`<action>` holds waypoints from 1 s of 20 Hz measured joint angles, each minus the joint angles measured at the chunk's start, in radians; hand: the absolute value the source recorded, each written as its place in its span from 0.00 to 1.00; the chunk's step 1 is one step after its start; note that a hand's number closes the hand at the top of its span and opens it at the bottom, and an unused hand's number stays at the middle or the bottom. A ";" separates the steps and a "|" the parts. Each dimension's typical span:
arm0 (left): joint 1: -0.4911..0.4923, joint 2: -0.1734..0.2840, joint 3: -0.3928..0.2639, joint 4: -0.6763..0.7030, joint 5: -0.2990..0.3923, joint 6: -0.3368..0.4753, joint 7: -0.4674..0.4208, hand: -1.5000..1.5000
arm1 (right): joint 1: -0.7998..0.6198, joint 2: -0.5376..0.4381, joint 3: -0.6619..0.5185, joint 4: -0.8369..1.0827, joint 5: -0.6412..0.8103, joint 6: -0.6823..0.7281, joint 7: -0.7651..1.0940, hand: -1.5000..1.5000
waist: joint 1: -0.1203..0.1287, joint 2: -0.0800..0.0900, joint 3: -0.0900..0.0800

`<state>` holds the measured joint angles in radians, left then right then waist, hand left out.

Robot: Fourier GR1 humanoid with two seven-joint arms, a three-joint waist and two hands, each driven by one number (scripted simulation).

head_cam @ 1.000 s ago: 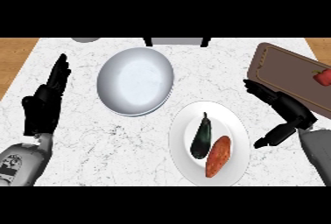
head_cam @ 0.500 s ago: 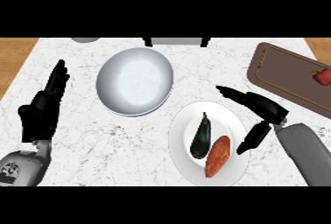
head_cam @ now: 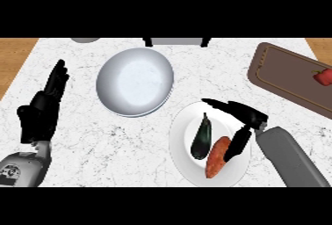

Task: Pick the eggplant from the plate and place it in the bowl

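1. The right hand (head_cam: 241, 118) is now reaching further over the plate (head_cam: 185, 132) than half a second ago, while the eggplant (head_cam: 201, 137) is lying in the same place.
2. Its fingers are spreading open above the plate's right part, with the thumb pointing down near the orange vegetable (head_cam: 218, 157); they are holding nothing.
3. The eggplant is resting on the plate, just beside the orange vegetable, so the picking is not yet done.
4. The bowl (head_cam: 135, 81) is standing apart, up and left of the plate, and is receiving nothing yet.
5. The left hand (head_cam: 42, 110) is resting at the left edge, fingers straight and together.
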<state>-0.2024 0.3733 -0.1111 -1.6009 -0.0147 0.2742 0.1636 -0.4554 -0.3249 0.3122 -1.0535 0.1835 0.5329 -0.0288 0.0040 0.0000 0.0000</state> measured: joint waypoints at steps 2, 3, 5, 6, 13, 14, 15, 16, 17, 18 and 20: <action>0.000 -0.020 0.011 0.010 -0.015 -0.005 -0.007 0.50 | -0.015 0.024 -0.010 0.043 0.034 -0.004 -0.014 0.00 | 0.001 0.000 0.000; -0.001 -0.025 0.019 0.017 -0.019 -0.012 -0.014 0.50 | -0.019 0.030 -0.014 0.068 0.053 -0.002 -0.034 0.00 | 0.001 0.001 0.000; 0.002 -0.025 0.034 -0.005 -0.028 -0.025 0.005 0.50 | -0.030 0.059 -0.023 0.101 0.082 -0.016 -0.045 0.00 | 0.001 -0.001 -0.001; -0.011 -0.027 0.041 -0.003 -0.029 -0.032 0.015 0.50 | -0.022 0.071 -0.019 0.099 0.095 -0.021 -0.044 0.00 | 0.000 -0.002 -0.002; 0.001 -0.061 0.067 -0.002 -0.056 -0.063 -0.004 0.50 | -0.039 0.126 -0.043 0.184 0.175 -0.056 -0.116 0.00 | -0.005 -0.014 -0.013; 0.005 -0.056 0.071 -0.020 -0.055 -0.069 0.012 0.50 | -0.037 0.131 -0.043 0.187 0.183 -0.061 -0.119 0.00 | -0.006 -0.016 -0.014; 0.010 -0.054 0.079 -0.010 -0.052 -0.078 -0.004 0.50 | -0.041 0.132 -0.042 0.195 0.191 -0.059 -0.127 1.00 | -0.006 -0.017 -0.015; 0.004 -0.055 0.082 -0.009 -0.054 -0.081 -0.001 0.50 | -0.046 0.131 -0.040 0.200 0.204 -0.062 -0.138 1.00 | -0.007 -0.017 -0.016; 0.002 -0.055 0.084 -0.013 -0.055 -0.084 0.004 0.50 | -0.052 0.132 -0.037 0.204 0.217 -0.068 -0.152 1.00 | -0.006 -0.016 -0.015; -0.003 -0.056 0.089 -0.002 -0.055 -0.089 -0.002 0.50 | -0.051 0.136 -0.032 0.207 0.234 -0.088 -0.170 1.00 | -0.006 -0.015 -0.014; -0.014 -0.070 0.086 0.013 -0.067 -0.083 -0.001 0.50 | -0.047 0.139 -0.023 0.217 0.266 -0.124 -0.211 1.00 | -0.008 -0.017 -0.015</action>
<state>-0.2162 0.3029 -0.0255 -1.5882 -0.0818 0.1912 0.1623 -0.5023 -0.1861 0.2888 -0.8366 0.4495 0.4094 -0.2397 -0.0036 -0.0170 -0.0151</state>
